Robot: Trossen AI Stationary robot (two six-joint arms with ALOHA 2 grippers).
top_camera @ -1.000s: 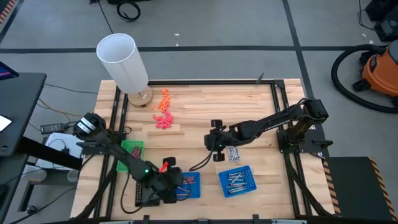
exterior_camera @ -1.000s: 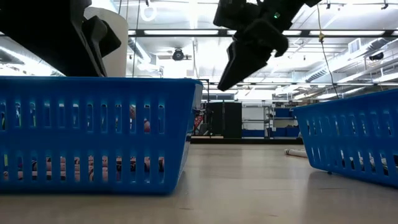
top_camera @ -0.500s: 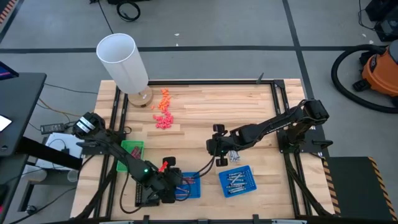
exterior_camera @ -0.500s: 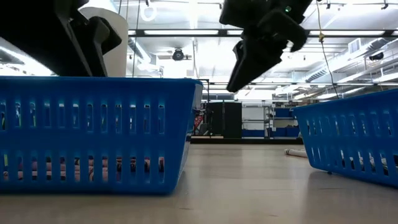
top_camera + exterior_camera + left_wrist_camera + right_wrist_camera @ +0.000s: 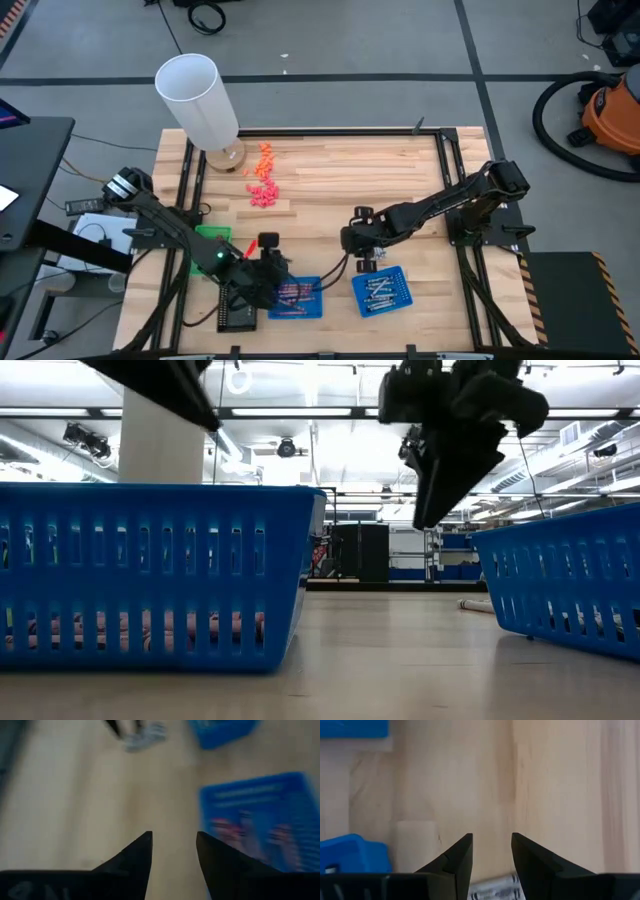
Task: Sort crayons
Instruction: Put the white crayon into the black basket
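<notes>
My left gripper (image 5: 270, 262) (image 5: 173, 845) is open, above the table beside the far left corner of a blue tray (image 5: 297, 299) that holds maroon and reddish crayons (image 5: 245, 827). My right gripper (image 5: 365, 253) (image 5: 491, 845) is open too, pointing steeply down over a few loose grey crayons (image 5: 495, 889) lying on the wood. Another blue tray (image 5: 381, 291) holds grey crayons. Orange and pink crayons (image 5: 263, 176) lie in a loose heap at the far left of the table. Neither gripper has anything between its fingers.
A green tray (image 5: 212, 243) sits at the left edge, partly under my left arm. A tall white cylinder (image 5: 198, 101) stands at the far left corner. Bare wood lies between the far heap and the trays. A black frame rims the table.
My left gripper has opened and risen from over the left blue tray, drawing back toward the table's far side. The red piece seen beside it still shows there. My right gripper has shifted a little toward the near edge and tipped more steeply down over the grey crayons.
</notes>
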